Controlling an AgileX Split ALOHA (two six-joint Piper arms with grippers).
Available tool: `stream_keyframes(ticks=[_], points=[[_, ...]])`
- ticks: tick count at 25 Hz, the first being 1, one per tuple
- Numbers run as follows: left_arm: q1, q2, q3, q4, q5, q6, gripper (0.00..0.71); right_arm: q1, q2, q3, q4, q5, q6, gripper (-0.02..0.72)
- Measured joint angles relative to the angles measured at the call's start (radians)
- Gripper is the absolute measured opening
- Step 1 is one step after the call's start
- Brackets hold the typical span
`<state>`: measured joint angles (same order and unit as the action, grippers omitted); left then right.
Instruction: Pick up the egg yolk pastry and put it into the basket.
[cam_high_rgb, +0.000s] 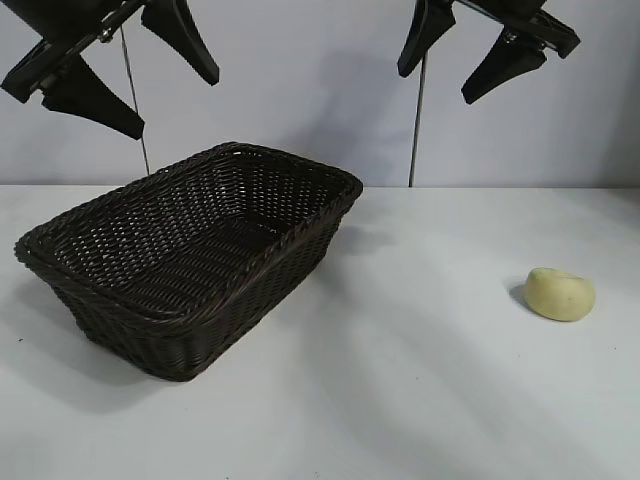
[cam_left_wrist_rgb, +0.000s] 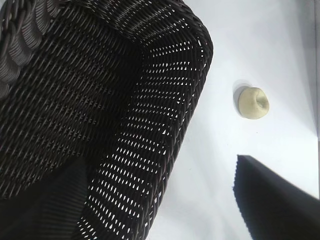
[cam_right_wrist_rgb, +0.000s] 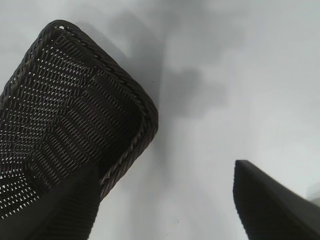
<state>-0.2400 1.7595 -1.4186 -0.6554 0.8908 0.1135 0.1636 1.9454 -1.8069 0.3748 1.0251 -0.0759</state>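
Observation:
The egg yolk pastry (cam_high_rgb: 561, 294), a small pale yellow lump, lies on the white table at the right; it also shows in the left wrist view as a dented lump (cam_left_wrist_rgb: 253, 102). The dark brown wicker basket (cam_high_rgb: 70, 260) sits at the left with nothing in it, and it shows as woven wall (cam_left_wrist_rgb: 165, 125) and rim (cam_right_wrist_rgb: 145, 112) in the wrist views. My left gripper (cam_high_rgb: 170, 95) hangs open high above the basket. High over the table's right half, my right gripper (cam_high_rgb: 437, 75) is open too, up and to the left of the pastry. Neither holds anything.
The white table (cam_high_rgb: 420, 380) stretches bare between the basket and the pastry. A plain pale wall stands behind, with two thin vertical rods (cam_high_rgb: 415, 130) in front of it.

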Motion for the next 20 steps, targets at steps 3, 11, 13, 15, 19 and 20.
stream_keyframes(ticks=[3,11,13,15,19,20], points=[[0.0,0.0,0.0,0.0,0.0,0.0,0.585,0.0,0.0,0.0,0.0,0.0,0.0,0.538],[0.0,0.0,0.0,0.0,0.0,0.0,0.585,0.0,0.0,0.0,0.0,0.0,0.0,0.538],[0.0,0.0,0.0,0.0,-0.003,0.0,0.585,0.0,0.0,0.0,0.0,0.001,0.0,0.538],[0.0,0.0,0.0,0.0,-0.024,0.0,0.585,0.0,0.0,0.0,-0.001,0.002,0.0,0.538],[0.0,0.0,0.0,-0.012,-0.049,0.0,0.585,0.0,0.0,0.0,-0.017,0.004,0.0,0.538],[0.0,0.0,0.0,-0.012,-0.047,0.0,0.585,0.0,0.0,0.0,-0.021,0.004,0.0,0.538]])
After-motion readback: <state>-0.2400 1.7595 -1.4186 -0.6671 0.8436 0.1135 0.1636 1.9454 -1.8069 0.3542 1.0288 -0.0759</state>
